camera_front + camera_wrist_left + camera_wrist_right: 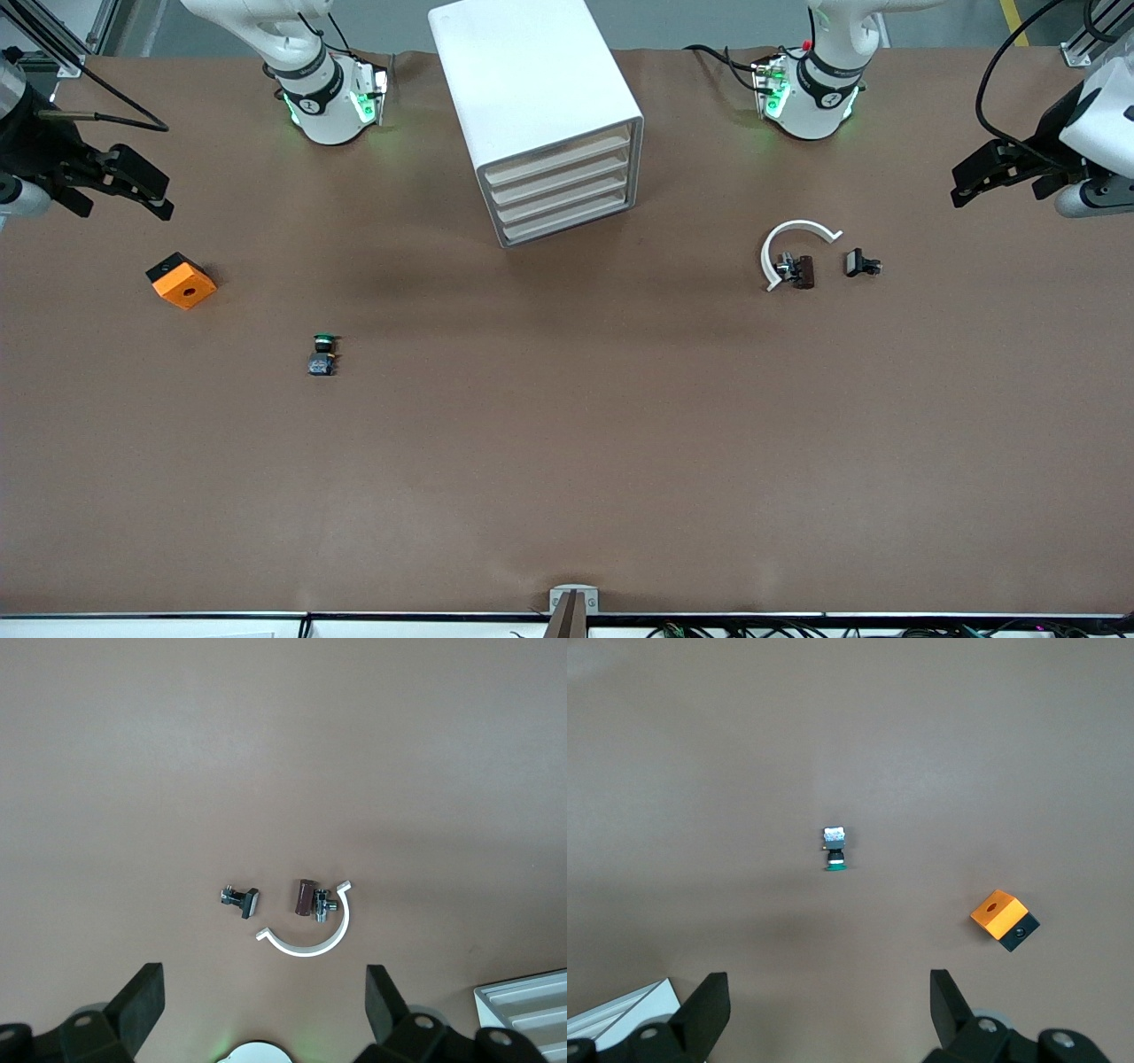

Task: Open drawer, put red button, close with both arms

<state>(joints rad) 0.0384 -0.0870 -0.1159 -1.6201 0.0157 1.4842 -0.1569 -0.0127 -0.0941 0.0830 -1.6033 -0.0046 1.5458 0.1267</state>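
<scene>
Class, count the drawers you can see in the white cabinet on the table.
4, stacked one above another in the white cabinet, between the arm bases. All look shut.

Front cam: high, facing the arm bases, covers the whole table (567, 496). Wrist cams look straight down from well up, one per table end. Each shares the drawer unit (540, 115) corner with front.

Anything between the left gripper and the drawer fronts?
Nothing visible. The left gripper, open, hangs over the left arm's end of the table; bare table runs to the drawer fronts. The white ring clip lies nearer the camera, off that line.
</scene>
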